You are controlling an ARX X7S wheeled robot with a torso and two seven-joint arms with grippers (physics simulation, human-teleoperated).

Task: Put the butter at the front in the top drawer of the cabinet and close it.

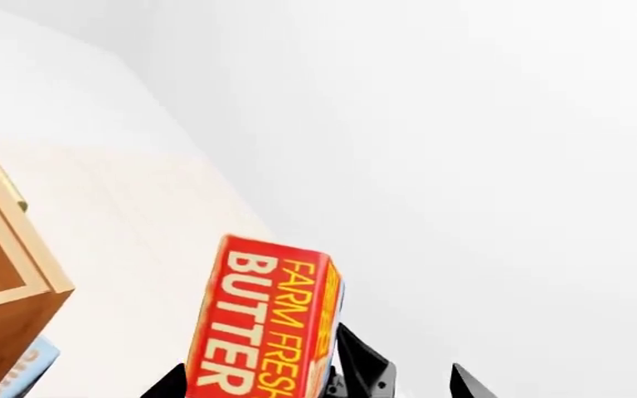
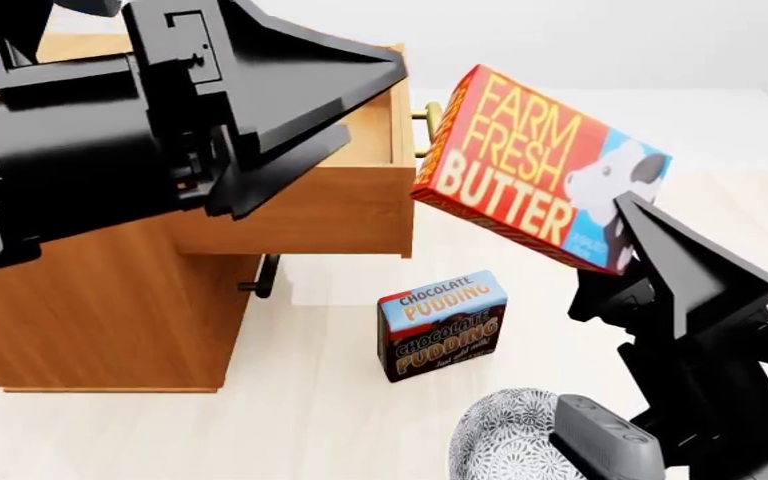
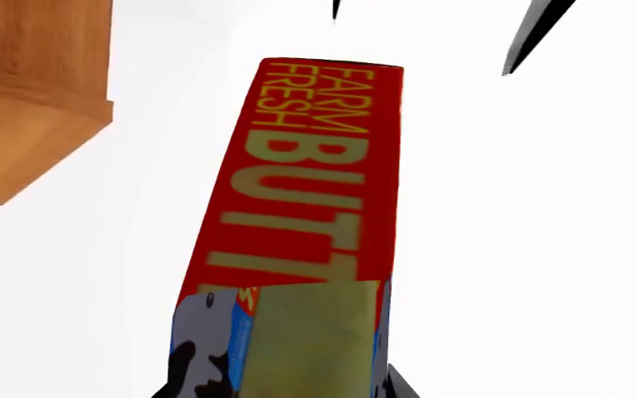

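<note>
Currently the butter (image 2: 540,170) is airborne, tilted, clamped at its cow-printed end by the right gripper (image 2: 631,240), just beside the brass handle (image 2: 427,117) of the top drawer (image 2: 337,205); the drawer stands pulled out of the cabinet (image 2: 104,300), its cavity open to the head view; judged from this, opening and pickup are done, while carrying the box over the drawer, releasing it inside and pushing the drawer shut are left. The left gripper (image 2: 344,100) hangs over the open drawer, its jaws apart and holding nothing; its bulk hides much of the drawer's interior from the head view. Only the head view shows the whole chocolate pudding box (image 2: 442,325) upright on the table (image 2: 317,400) below the drawer, and the patterned bowl (image 2: 511,440) near it; the right wrist view alone shows the butter's narrow underside close up; the left wrist view adds the drawer's wooden corner beside the box.
</note>
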